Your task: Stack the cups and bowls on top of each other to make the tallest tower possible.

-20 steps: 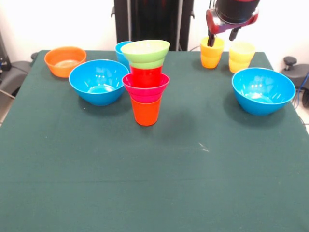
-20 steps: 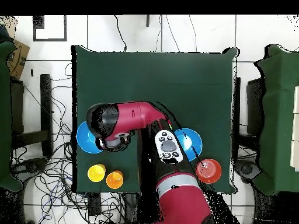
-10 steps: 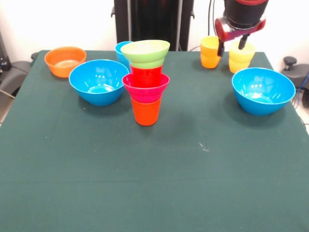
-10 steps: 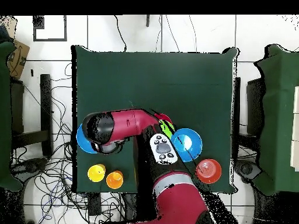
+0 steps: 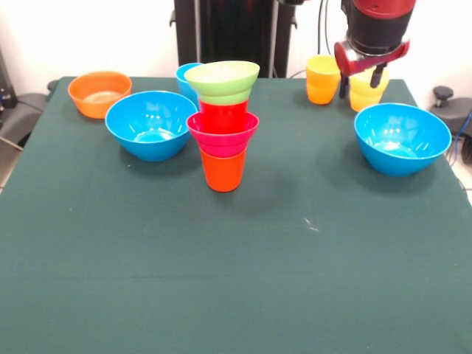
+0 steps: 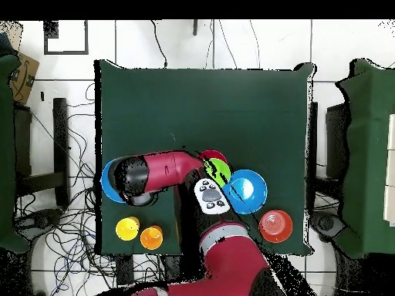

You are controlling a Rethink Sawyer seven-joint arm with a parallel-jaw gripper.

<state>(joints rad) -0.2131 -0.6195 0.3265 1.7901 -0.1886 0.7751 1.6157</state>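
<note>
dark green table, apparently plain

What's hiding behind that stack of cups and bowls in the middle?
Behind the tower, a light blue cup peeks out at its left. Only the cup's rim and part of its side show; the rest is covered by the lime-green bowl.

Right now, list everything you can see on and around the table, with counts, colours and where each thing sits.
tower: one, centre of table; orange cup at the bottom, pink-red bowl, red cup, lime-green bowl on top
large bowls: two, bright blue; one left of the tower, one at right
small bowl: one, orange, far left corner
light blue cup: one, behind the tower
loose cups: two, far right; yellow-orange, pale yellow
table: one, dark green cloth
gripper: one, red and black, open, fingers down in front of the pale yellow cup
</note>
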